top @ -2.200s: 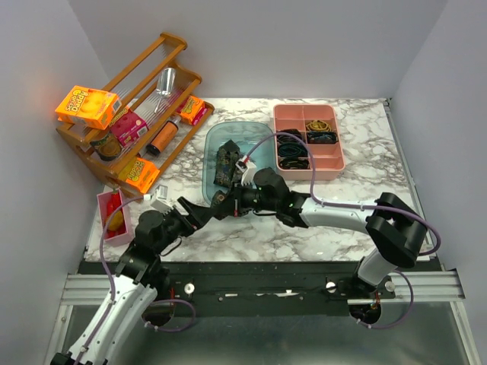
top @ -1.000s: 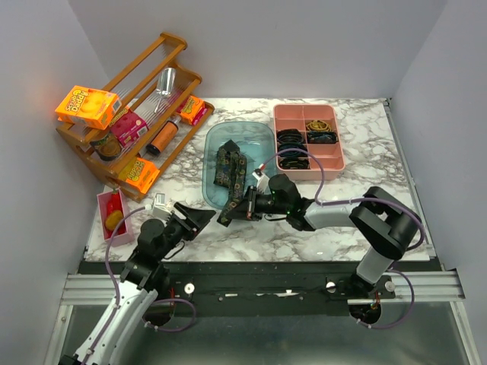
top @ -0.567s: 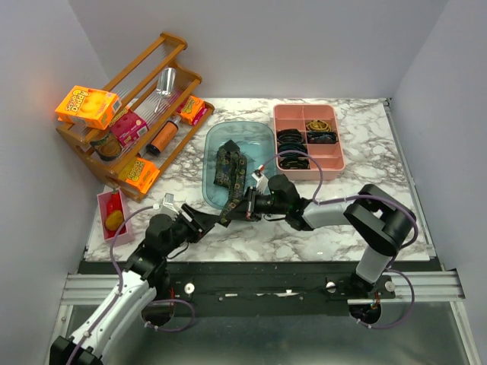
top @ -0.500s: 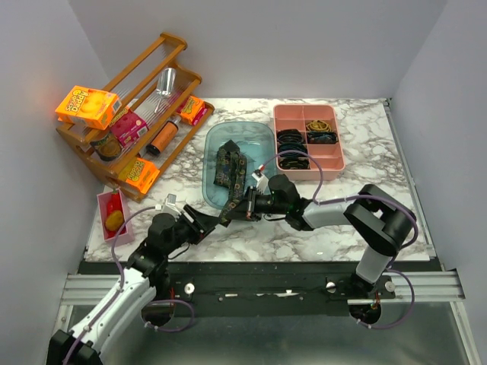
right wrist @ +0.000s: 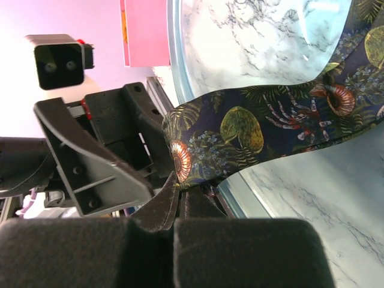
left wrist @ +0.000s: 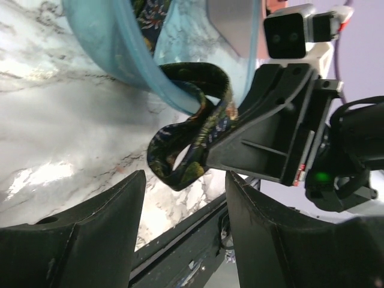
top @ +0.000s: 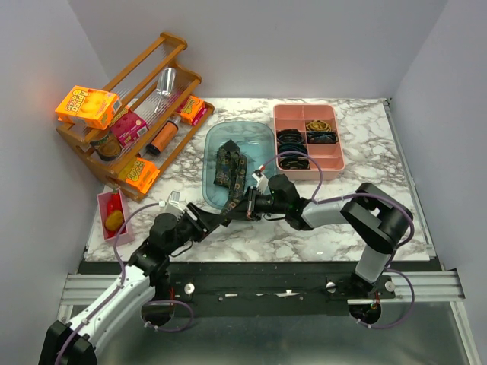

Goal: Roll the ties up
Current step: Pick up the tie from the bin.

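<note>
Left end effector advanced toward tie, jaws apart.

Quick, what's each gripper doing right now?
Left gripper: open, gripping nothing.
Right gripper: closed, holding the tie.

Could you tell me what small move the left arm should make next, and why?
Probably ease the left gripper forward and close on the tie: the open jaws face its looped end, which the right gripper holds pinched.
</note>
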You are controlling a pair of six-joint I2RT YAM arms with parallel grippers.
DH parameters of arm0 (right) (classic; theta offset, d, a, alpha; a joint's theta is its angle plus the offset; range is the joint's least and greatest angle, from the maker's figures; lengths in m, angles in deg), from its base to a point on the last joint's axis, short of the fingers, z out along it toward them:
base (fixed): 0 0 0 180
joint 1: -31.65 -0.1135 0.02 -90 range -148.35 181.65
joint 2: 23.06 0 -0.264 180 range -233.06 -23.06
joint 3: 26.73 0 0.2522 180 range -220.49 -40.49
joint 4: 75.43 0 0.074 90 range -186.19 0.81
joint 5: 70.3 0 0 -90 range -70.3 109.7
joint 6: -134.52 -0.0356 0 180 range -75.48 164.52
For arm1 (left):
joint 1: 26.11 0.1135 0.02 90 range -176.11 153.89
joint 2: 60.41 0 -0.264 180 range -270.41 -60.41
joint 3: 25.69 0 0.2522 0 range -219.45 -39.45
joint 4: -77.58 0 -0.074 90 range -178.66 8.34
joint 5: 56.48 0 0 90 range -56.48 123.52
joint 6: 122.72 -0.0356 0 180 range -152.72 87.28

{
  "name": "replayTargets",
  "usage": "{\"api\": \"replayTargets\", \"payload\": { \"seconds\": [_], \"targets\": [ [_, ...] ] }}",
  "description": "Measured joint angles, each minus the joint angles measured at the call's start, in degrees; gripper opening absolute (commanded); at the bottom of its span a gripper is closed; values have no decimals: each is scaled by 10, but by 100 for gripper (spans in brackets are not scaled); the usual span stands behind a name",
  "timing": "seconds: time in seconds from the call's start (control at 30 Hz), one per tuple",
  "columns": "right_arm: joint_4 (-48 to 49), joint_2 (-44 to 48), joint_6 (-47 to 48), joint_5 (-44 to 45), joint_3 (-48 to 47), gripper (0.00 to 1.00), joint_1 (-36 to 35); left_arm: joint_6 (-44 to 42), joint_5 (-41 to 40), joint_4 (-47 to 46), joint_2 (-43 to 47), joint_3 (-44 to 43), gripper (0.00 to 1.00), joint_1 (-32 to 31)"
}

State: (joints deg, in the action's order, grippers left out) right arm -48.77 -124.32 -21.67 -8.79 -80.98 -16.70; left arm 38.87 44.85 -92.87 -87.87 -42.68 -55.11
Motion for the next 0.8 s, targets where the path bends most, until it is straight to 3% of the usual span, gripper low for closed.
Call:
{"api": "replayTargets", "payload": {
  "seconds": [0.13, 0.57, 0.67, 0.7, 0.8],
  "targets": [
    [3, 0, -3, -3, 0, 2, 1, 0, -10, -7, 17, 0, 59, -3],
    [17, -5, -19, -10, 0, 2, 1, -4, -23, -55, -44, 0, 60, -4],
    [21, -6, -23, -10, 0, 2, 1, -5, -27, -69, -60, 0, 52, -4],
    [21, -6, -24, -10, 1, 2, 2, -5, -28, -74, -63, 0, 41, -5],
    [24, -9, -28, -12, 5, 3, 5, -6, -31, -91, -69, 0, 24, -8]
  ]
}}
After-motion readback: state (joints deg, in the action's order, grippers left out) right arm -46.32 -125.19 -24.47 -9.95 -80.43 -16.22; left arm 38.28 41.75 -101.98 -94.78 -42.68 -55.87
